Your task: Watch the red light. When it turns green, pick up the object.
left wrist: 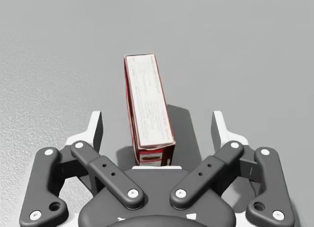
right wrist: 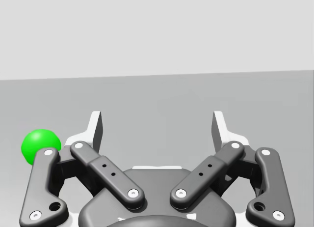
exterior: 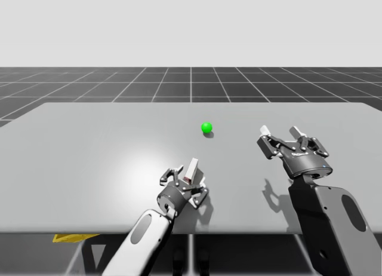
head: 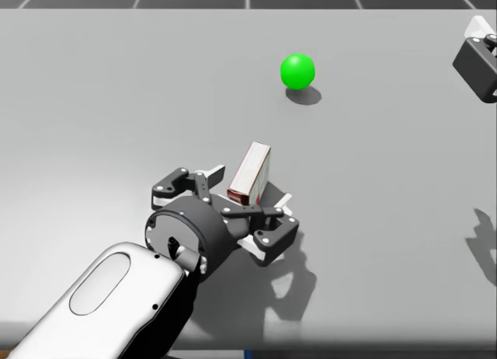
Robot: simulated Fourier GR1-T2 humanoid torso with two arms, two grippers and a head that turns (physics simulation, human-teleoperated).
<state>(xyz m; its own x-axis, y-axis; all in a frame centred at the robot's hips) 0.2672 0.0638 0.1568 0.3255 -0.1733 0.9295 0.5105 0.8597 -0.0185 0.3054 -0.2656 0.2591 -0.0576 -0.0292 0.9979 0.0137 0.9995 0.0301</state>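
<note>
one green light (exterior: 206,128), one red-white box (head: 251,175), one table (exterior: 83,144), two grippers: left gripper (left wrist: 157,123), right gripper (right wrist: 157,123).

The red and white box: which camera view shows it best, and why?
The left wrist view: the box lies between my left hand's open fingers, its long face plainly seen. The head view shows it partly behind that hand; the high view likewise.

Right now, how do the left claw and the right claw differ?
The left claw has the red-and-white box between its fingers, neither touching it; the right claw has nothing between its fingers. The left claw sits low at the table; the right claw hovers above it, with the green ball beside it. Both are open.
</note>
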